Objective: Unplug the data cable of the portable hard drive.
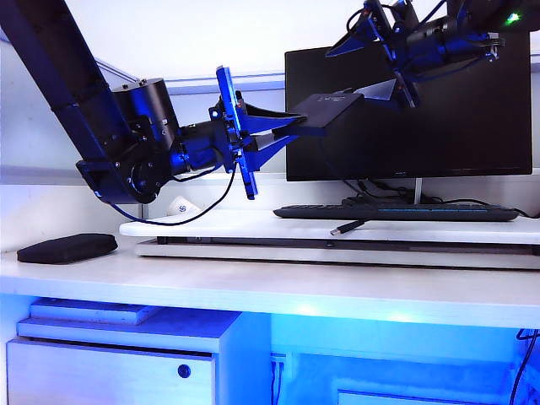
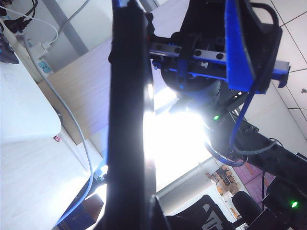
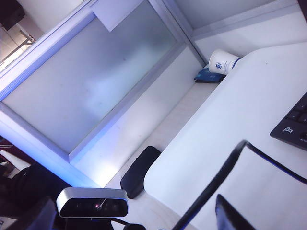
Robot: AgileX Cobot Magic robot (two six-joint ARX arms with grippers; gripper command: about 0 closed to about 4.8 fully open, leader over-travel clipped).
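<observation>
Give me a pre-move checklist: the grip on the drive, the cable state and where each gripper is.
1. Left gripper shut on the flat black rectangular portable hard drive, held up in front of the black monitor: ok.
2. Thin black data cable out of the drive: cannot tell; a cord runs down from under the drive.
3. Cable's silver-tipped plug resting on the white board, in front of the long black keyboard: ok.
4. Right gripper, up beside the drive, jaws released: ok.
</observation>
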